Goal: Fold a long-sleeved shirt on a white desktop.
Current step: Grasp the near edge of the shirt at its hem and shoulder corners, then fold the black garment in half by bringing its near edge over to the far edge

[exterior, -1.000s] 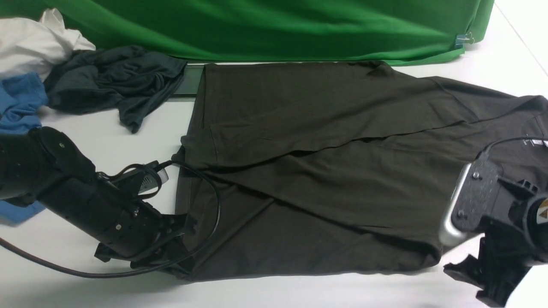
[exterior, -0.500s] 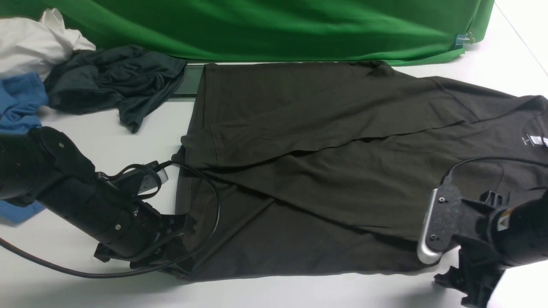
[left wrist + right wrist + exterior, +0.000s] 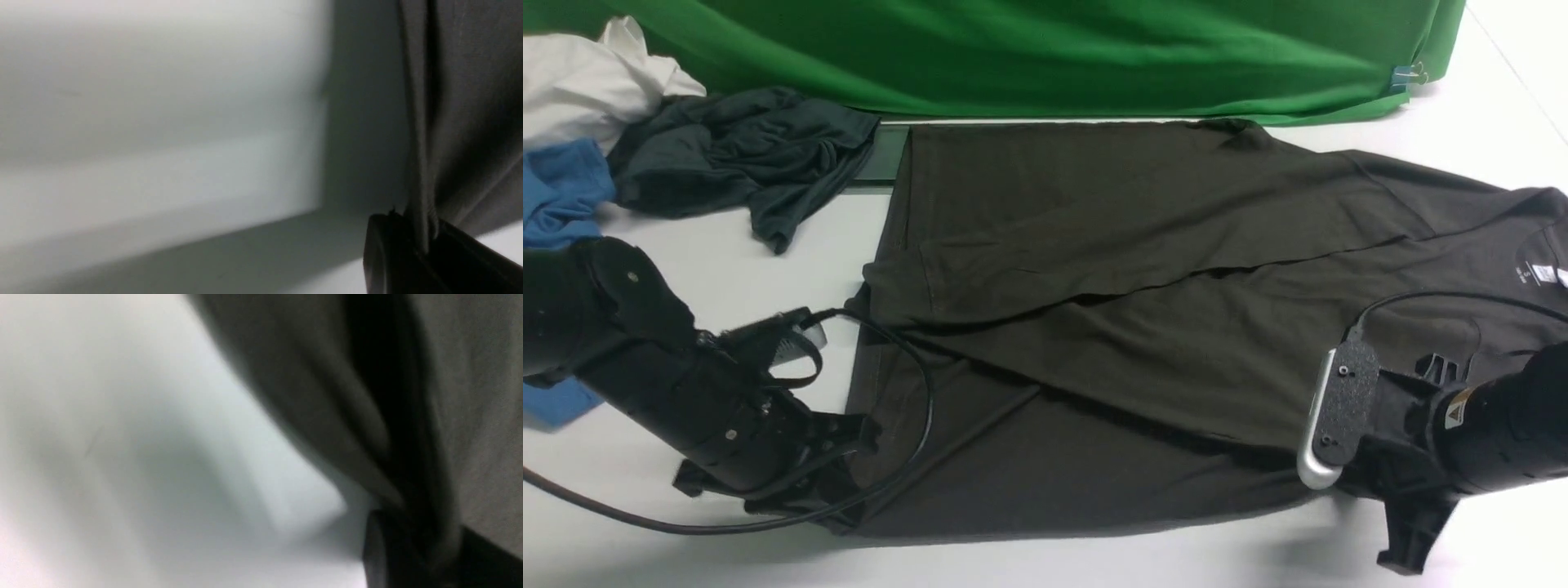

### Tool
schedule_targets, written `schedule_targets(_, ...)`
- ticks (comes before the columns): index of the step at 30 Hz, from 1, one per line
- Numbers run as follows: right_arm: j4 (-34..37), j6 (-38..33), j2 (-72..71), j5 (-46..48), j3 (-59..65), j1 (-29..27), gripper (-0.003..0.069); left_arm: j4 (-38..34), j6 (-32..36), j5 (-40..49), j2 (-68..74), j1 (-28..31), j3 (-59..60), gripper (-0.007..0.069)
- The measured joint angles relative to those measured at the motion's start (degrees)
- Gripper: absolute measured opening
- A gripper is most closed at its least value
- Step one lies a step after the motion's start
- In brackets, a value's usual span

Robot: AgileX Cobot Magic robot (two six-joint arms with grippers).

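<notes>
The long-sleeved shirt (image 3: 1135, 327) lies spread across the white desktop (image 3: 1094, 563), dark brownish-black, sleeves folded over its body, white neck label (image 3: 1539, 273) at the far right. My left gripper (image 3: 854, 482) is shut on the shirt's near left hem corner. In the left wrist view the hem (image 3: 419, 163) runs down into that gripper (image 3: 425, 241). My right gripper (image 3: 1380, 510) sits at the near right edge, partly hidden by its own wrist. In the blurred right wrist view, shirt fabric (image 3: 327, 416) runs into the closing right gripper (image 3: 421, 547).
A green backdrop (image 3: 1013, 49) hangs along the far edge, clipped at the right (image 3: 1409, 77). A dark grey-teal garment (image 3: 735, 155), a blue garment (image 3: 560, 196) and a white cloth (image 3: 588, 82) are piled at the far left. The left arm's cable (image 3: 923, 392) loops over the shirt.
The right gripper has moved left and down to the shirt's near right edge and is closing on the fabric. The left arm has shifted slightly left, drawing the hem with it.
</notes>
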Motion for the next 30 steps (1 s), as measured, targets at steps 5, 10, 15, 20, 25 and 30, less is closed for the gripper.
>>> schedule_targets(5,-0.4,0.4,-4.0,9.7,-1.6,0.9,0.0048,2.1,-1.7,0.0,-4.0,0.0,0.0,0.0048)
schedule_targets(10,-0.6,4.2,-10.1,18.8,-4.8,1.1,0.0048,4.4,-3.4,1.3,-8.7,0.0,0.0,0.0048)
schedule_targets(15,-0.3,8.1,-17.2,26.3,-4.9,1.1,0.0053,8.9,-7.9,2.2,-14.9,0.0,0.0,0.0048)
schedule_targets(20,-0.3,11.0,-21.1,25.0,-5.8,1.1,0.0058,8.9,-7.4,-2.3,-16.9,-0.2,-0.6,0.0048)
schedule_targets(25,-2.0,13.1,-19.6,22.0,-11.6,1.1,0.0058,8.9,-6.7,-4.2,-14.1,-0.2,-5.5,0.0048)
schedule_targets(30,-6.0,13.8,-14.8,21.3,-18.9,1.1,0.0058,8.9,-6.2,-5.5,-10.9,-0.2,-11.5,0.0048)
